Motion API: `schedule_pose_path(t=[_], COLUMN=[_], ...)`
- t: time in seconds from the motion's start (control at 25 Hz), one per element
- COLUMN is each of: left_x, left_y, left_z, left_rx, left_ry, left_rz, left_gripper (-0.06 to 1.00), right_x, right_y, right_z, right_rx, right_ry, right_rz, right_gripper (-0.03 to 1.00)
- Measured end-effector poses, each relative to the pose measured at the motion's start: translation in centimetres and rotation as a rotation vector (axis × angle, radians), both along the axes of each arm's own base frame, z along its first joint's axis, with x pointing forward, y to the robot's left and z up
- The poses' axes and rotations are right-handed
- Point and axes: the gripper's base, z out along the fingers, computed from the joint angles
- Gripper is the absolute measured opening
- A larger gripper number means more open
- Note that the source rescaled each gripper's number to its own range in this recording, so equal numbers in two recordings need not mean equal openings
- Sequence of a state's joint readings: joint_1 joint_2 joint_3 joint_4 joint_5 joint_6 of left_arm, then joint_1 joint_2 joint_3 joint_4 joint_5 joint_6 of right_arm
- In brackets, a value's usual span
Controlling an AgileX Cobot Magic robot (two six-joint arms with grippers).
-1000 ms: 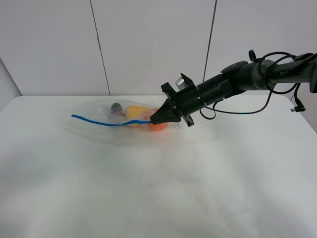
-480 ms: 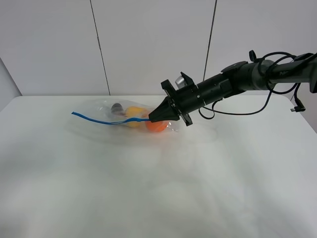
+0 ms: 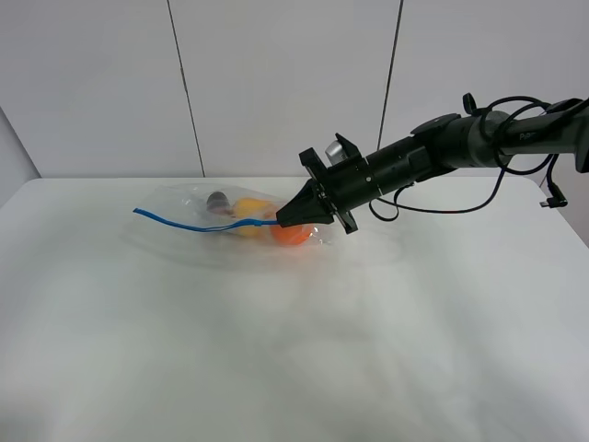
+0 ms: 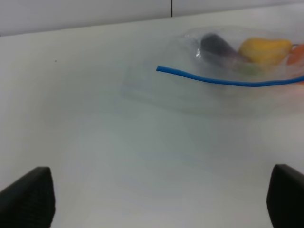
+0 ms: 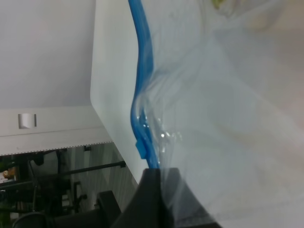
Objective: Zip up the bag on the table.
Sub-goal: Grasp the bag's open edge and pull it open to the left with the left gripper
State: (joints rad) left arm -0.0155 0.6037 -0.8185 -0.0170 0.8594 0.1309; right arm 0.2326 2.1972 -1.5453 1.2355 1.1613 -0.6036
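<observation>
The clear plastic bag (image 3: 198, 241) lies on the white table (image 3: 294, 359) at the back left of centre. A purple eggplant (image 3: 218, 200), a yellow pear (image 3: 248, 209) and an orange (image 3: 291, 235) show through it. Its blue zip strip (image 3: 198, 226) runs left to right. My right gripper (image 3: 282, 221) is shut on the strip's right end and holds it slightly raised; the right wrist view shows the strip (image 5: 142, 71) running into the closed fingers (image 5: 154, 190). My left gripper (image 4: 159, 199) is open and empty, short of the bag (image 4: 223, 90), and does not show in the high view.
The right arm (image 3: 414, 161) reaches in from the right with a cable hanging under it. A grey panelled wall (image 3: 276, 83) stands behind the table. The table's left edge shows in the right wrist view (image 5: 102, 114).
The right gripper still holds the zip strip's right end and has hardly moved; the bag has hardly moved.
</observation>
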Motion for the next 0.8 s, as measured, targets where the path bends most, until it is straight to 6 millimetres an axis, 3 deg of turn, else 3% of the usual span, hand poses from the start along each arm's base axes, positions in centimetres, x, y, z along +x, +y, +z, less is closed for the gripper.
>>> schedule_pose_path(t=[0.24, 0.44, 0.68, 0.8], left_x=[7.1, 12.3, 17.0, 18.2], left_y=[-0.1, -0.2, -0.6, -1.9], left_z=[-0.1, -2.0, -5.2, -6.6], left_rx=[0.099, 0.366, 0.807, 0.872], left_ry=[0.079, 0.082, 0.063, 0.057], left_rz=[-0.065, -0.248, -0.567, -0.680], left_gripper=[1.00, 1.00, 1.00, 1.00], right_x=[0.0, 0.0, 0.0, 0.0], right_y=[0.0, 0.0, 0.0, 0.0], right_z=[0.0, 0.0, 0.0, 0.0], right_rx=[0.000, 0.000, 0.000, 0.000], right_ry=[-0.001, -0.001, -0.001, -0.001], right_rz=[0.000, 0.000, 0.000, 0.000], right_gripper=[0.00, 0.00, 0.00, 0.00])
